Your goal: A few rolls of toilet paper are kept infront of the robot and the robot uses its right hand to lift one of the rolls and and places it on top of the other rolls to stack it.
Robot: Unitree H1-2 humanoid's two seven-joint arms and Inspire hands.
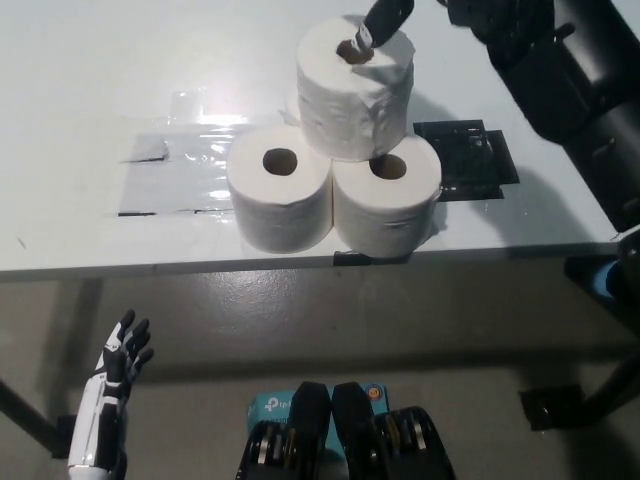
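Observation:
Two white toilet paper rolls stand side by side near the table's front edge, the left roll (280, 200) and the right roll (390, 205). A third roll (352, 95) rests upright on top, across the gap between them and leaning a little toward the back. My black right hand (470, 12) is above it at the picture's top edge, mostly cut off. It is open, and one of its fingers (385, 15) still reaches to the top roll's core hole. My white left hand (110, 400) hangs low at the lower left, below the table, fingers spread and holding nothing.
A black mat (465, 160) lies right of the rolls. Shiny clear tape and grey patches (180, 170) cover the table to the left. The table's front edge (150, 265) runs across the middle. A teal box (268, 405) sits on the floor below.

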